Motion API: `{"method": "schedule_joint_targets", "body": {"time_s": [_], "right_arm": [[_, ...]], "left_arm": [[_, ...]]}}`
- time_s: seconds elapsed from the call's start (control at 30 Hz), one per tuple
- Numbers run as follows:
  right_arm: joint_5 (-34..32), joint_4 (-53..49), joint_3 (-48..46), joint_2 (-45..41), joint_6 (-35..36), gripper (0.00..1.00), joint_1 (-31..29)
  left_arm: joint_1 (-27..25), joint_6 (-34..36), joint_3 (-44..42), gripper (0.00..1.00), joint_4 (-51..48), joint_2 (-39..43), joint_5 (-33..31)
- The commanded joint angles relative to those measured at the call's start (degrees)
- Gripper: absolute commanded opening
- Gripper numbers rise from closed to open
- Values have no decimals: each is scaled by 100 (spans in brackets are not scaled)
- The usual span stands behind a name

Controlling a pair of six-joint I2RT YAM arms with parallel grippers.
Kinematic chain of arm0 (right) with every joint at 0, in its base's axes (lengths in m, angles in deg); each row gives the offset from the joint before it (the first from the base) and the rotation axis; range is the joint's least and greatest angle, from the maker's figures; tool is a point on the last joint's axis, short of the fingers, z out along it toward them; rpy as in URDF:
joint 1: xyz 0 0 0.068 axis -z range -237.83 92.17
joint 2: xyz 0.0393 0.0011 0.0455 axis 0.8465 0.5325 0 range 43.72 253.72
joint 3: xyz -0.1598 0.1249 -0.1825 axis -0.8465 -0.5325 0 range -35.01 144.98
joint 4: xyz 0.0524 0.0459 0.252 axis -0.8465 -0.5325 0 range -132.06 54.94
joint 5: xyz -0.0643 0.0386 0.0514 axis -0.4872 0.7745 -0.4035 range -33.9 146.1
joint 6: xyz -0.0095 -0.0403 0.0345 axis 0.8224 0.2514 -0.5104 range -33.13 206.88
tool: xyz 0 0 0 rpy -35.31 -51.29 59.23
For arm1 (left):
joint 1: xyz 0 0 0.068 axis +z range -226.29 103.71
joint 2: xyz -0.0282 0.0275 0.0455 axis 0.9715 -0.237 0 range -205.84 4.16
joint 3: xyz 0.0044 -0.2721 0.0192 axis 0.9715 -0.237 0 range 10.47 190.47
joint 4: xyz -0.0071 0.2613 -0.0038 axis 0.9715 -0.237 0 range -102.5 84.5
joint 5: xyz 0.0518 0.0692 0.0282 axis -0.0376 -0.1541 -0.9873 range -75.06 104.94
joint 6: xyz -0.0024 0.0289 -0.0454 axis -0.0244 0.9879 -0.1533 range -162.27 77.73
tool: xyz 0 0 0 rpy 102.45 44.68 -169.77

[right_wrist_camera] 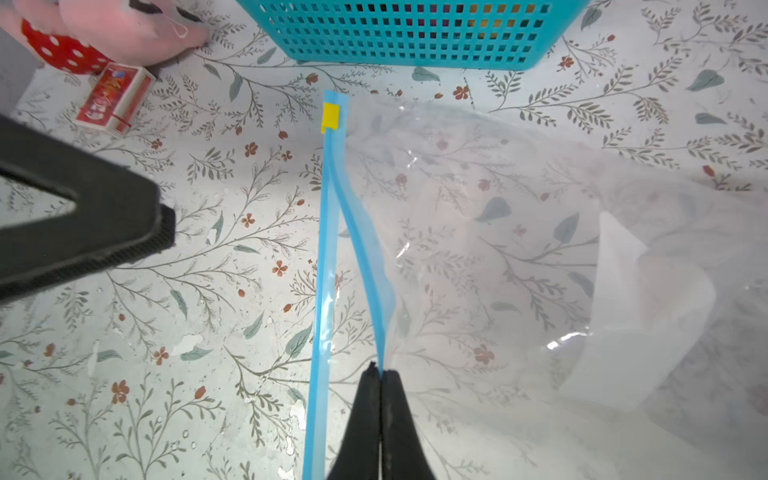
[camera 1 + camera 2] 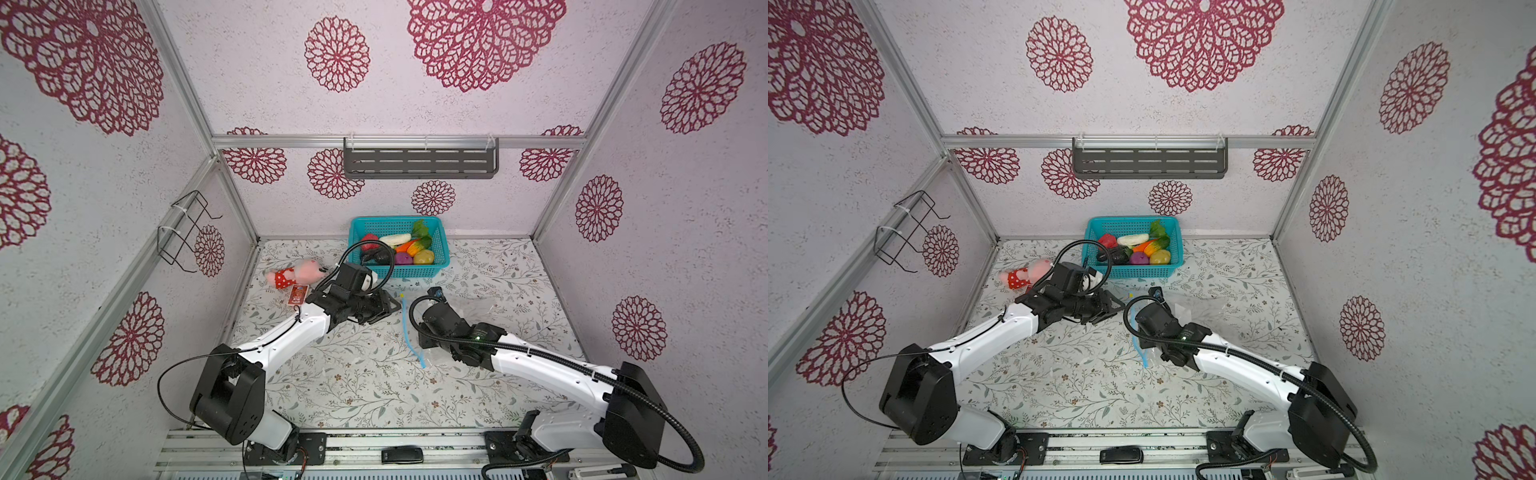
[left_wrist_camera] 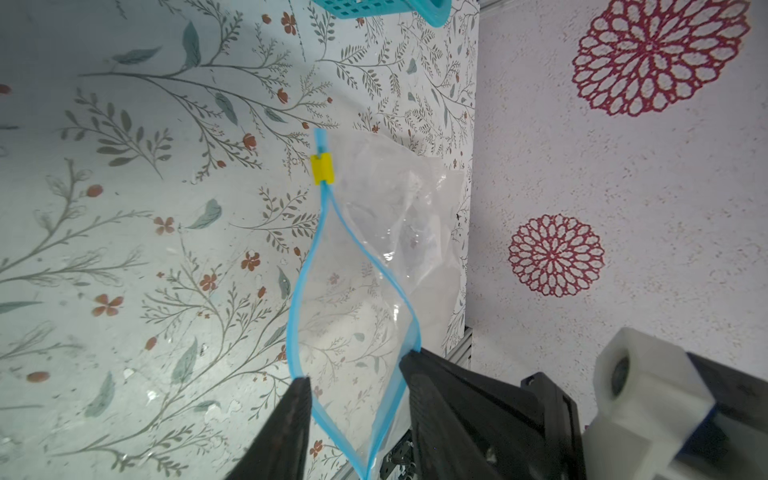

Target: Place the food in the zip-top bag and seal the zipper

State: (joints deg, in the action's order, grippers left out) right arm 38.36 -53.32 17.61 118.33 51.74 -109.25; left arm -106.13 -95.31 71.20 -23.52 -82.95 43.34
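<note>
The food (image 2: 424, 257) sits in the teal basket (image 2: 419, 271), far centre; the zip-top bag (image 1: 498, 249) lies just nearer, zipper (image 1: 326, 257) parted. Your right gripper (image 1: 380, 372) pinches one zipper lip; left gripper (image 3: 355, 368) gapes at its mouth; plush toy (image 2: 291, 275) far left

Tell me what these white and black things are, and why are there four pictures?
Those are a robot's left arm and right arm, reaching over a table. Two pictures look down from above, side by side like two eyes. The other two come from a camera on each wrist. At the back a teal basket holds toy vegetables; left of it lie a plush toy and a red box. The clear bag in the middle has no food inside. The right hand pinches one side of its blue zipper. The left hand is open, holding nothing.
</note>
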Motion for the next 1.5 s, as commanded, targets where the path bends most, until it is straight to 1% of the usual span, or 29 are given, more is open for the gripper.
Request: {"method": "schedule_joint_targets", "body": {"time_s": [0.0, 0.17, 0.37, 0.43, 0.57, 0.67, 0.87, 0.97, 1.13, 1.27, 1.33, 1.47], "right_arm": [[470, 233, -49, -364, -41, 3, 243], [627, 253, -129, -642, -53, 3, 468], [675, 229, -156, -746, -81, 3, 563], [701, 236, -151, -763, -80, 4, 586], [766, 271, -139, -821, -67, 4, 646], [832, 290, -112, -822, -59, 4, 694], [904, 297, -85, -818, -52, 4, 745], [905, 280, -70, -831, -44, 4, 763], [921, 288, -42, -822, -10, 4, 796], [939, 279, 11, -805, 32, 5, 801], [934, 263, 42, -814, 58, 5, 817], [973, 274, 99, -775, 85, 5, 827]], "left_arm": [[25, 285, -147, 46, 481, -350, 283], [-113, 224, -63, 47, 1190, -815, 839], [-248, 330, 144, 47, 1465, -1065, 1023], [-247, 314, 160, 43, 1517, -1185, 1070], [-250, 242, 275, 29, 1627, -1442, 1201], [-259, 241, 359, 22, 1643, -1536, 1221], [-268, 267, 396, 17, 1627, -1634, 1204], [-269, 332, 404, 18, 1514, -1638, 1160], [-263, 469, 387, 33, 1332, -1511, 1069], [-259, 529, 446, 37, 1156, -1514, 1028], [-259, 591, 474, 37, 1024, -1494, 976], [-262, 571, 550, 26, 985, -1434, 992]]}}
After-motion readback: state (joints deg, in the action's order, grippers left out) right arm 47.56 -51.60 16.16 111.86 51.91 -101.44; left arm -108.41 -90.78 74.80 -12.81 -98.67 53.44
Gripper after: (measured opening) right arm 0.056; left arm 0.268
